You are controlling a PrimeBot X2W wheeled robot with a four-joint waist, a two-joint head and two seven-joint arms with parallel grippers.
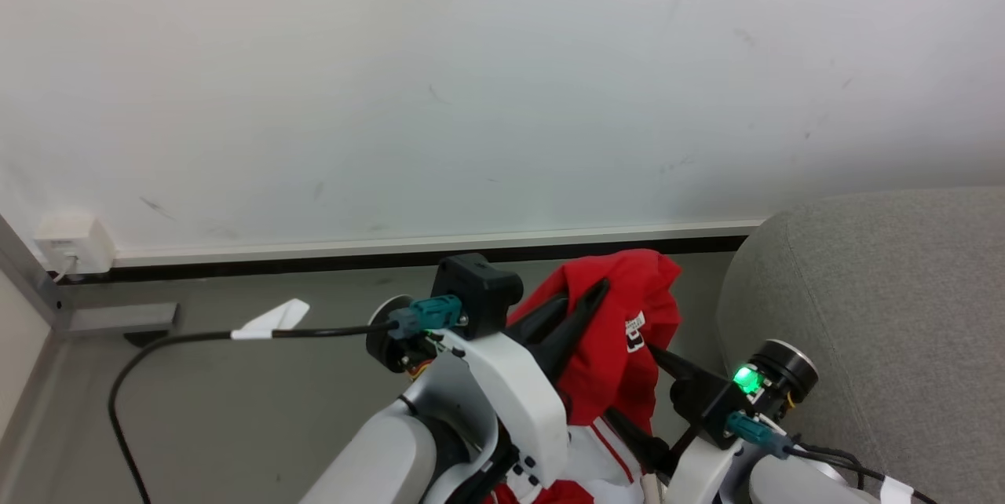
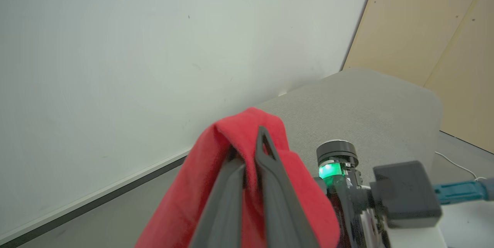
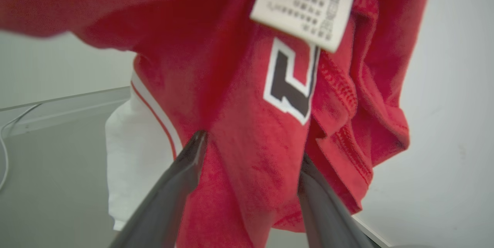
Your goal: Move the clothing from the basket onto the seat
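Left gripper (image 2: pixel 250 145) pinched shut on bright red soft fabric garment (image 1: pixel 620 308) with white trim, held above grey floor (image 1: pixel 235 410). Right gripper (image 3: pixel 251 147) spread wide, garment hanging between its fingers. Light-grey woven sofa (image 1: pixel 864 292) just beside.

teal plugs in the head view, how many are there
2. One teal plug sits on the left wrist, left of the clothing; the other plug on the right wrist, beside the seat. More may be hidden behind the arms.
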